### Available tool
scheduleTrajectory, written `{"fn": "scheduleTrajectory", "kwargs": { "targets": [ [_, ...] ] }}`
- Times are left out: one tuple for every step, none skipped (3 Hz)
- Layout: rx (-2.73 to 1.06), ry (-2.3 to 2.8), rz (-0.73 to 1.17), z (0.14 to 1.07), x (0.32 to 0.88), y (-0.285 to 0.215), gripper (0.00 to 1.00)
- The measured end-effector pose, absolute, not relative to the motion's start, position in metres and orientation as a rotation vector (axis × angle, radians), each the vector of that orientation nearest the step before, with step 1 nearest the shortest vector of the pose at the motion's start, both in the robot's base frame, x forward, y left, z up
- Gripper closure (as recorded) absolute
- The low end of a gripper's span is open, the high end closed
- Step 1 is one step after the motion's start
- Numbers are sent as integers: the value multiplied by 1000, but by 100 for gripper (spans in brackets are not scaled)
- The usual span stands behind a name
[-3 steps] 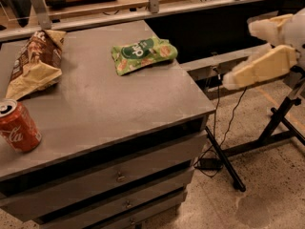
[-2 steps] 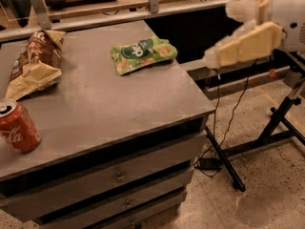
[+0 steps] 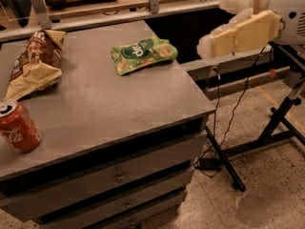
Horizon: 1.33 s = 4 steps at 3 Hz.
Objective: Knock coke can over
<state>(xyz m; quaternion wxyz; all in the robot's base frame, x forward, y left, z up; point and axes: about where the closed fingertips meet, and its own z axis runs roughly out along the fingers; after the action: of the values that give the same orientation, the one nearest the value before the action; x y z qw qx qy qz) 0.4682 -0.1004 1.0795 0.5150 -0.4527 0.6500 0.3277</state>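
The coke can (image 3: pixel 17 127) is a small red can with white script and a silver top. It stands upright near the front left of the grey cabinet top (image 3: pixel 109 104). My gripper (image 3: pixel 210 44) is a cream and white piece at the upper right. It hovers in the air beyond the cabinet's right edge, above the level of its top and far from the can. It holds nothing that I can see.
A green snack bag (image 3: pixel 142 53) lies at the back right of the cabinet top and a brown snack bag (image 3: pixel 36 62) at the back left. Drawers (image 3: pixel 119 175) face front. A black stand (image 3: pixel 276 123) and cables are on the floor at right. A rail (image 3: pixel 119 13) runs behind.
My gripper has risen and moved left, closer to the cabinet's right edge. The can and both bags have not moved.
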Motion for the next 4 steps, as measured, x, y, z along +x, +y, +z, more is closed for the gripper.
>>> {"fn": "scheduleTrajectory", "kwargs": {
  "targets": [
    [-1192, 1557, 823, 1065, 465, -76, 0],
    [-1305, 1535, 868, 1037, 465, -38, 0],
    [-1381, 1507, 919, 1005, 466, 1, 0],
    [-1410, 1468, 940, 974, 456, 53, 0]
  ]
}}
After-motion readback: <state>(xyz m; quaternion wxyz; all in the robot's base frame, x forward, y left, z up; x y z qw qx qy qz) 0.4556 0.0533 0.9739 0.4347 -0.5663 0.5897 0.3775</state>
